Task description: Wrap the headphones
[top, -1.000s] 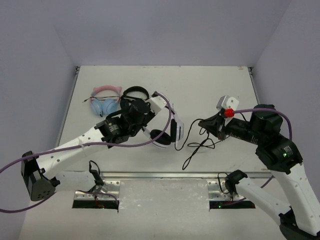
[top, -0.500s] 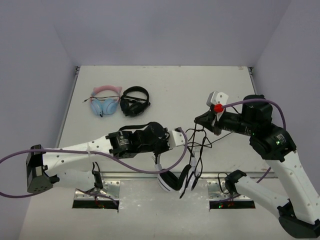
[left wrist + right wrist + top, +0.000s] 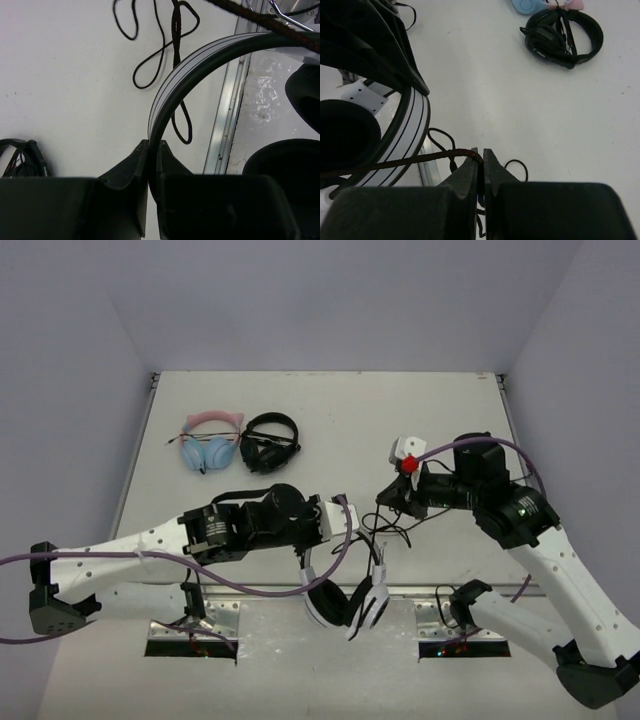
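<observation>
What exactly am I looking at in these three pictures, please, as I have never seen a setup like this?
These are two robot arms bolted at the near edge of a white table. One picture looks down from above; the other two come from small cameras on each wrist. The left tool is shut on the headband of the white headphones, held up over the table's front edge. The right tool is shut on their thin black cable. Farther back lie a pink-and-blue cat-ear pair and an all-black pair, untouched.
</observation>
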Robot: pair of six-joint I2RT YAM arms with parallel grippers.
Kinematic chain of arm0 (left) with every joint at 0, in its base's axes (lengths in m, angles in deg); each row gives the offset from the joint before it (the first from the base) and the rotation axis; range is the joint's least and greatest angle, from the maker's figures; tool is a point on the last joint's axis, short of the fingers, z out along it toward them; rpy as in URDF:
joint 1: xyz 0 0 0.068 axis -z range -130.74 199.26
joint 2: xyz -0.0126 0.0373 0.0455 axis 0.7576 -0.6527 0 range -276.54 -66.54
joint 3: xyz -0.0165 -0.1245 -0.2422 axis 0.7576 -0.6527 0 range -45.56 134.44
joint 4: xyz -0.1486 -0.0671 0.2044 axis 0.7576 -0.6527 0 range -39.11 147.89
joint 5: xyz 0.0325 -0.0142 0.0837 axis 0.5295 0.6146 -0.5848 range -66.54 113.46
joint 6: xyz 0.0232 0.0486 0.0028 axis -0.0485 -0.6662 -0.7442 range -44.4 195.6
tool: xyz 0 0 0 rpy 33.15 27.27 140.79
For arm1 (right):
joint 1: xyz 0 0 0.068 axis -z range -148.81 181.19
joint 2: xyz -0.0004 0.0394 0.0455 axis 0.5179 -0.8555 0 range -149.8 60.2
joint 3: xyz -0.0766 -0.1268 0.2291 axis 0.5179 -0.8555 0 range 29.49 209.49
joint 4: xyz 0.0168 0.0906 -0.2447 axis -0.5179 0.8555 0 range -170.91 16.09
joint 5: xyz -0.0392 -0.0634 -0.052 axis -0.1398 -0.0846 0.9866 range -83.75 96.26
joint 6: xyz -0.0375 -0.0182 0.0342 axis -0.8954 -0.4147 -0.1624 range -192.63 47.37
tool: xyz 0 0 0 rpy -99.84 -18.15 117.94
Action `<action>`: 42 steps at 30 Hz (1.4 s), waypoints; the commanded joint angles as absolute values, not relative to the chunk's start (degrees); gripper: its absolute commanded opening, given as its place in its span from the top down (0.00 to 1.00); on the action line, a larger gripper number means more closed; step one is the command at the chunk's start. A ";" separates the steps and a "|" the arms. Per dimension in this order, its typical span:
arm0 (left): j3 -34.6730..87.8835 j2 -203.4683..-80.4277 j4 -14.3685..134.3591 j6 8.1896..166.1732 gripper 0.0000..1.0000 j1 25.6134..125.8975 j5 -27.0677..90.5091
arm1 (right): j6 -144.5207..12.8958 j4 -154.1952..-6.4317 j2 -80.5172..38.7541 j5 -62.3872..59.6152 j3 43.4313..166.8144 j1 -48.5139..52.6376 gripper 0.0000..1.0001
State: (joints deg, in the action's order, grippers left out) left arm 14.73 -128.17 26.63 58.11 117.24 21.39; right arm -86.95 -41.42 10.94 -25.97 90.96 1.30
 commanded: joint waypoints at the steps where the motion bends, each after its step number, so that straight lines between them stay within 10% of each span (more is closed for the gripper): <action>1: 20.43 -125.34 26.52 58.37 1.00 119.22 25.66 | -85.90 -48.65 8.96 -26.44 90.05 1.57 0.99; 20: 25.18 -115.06 39.43 67.59 1.00 119.22 4.04 | -69.41 -74.64 15.37 -26.08 72.12 1.66 0.98; 27: 30.28 -116.90 43.29 75.16 1.00 119.22 -1.50 | -55.68 -100.54 9.41 -37.15 65.71 1.66 0.47; 34: 36.87 -116.47 46.55 83.50 1.00 119.22 -4.57 | -48.30 -114.91 0.88 -40.85 61.84 1.48 0.45; 39: 38.63 -115.76 49.28 86.23 1.00 119.13 -15.62 | -47.23 -119.49 -0.18 -40.59 56.92 0.25 0.50; 42: 39.34 -116.46 50.86 86.68 1.00 119.22 -21.09 | -47.67 -121.51 -0.01 -39.89 53.84 -0.54 0.95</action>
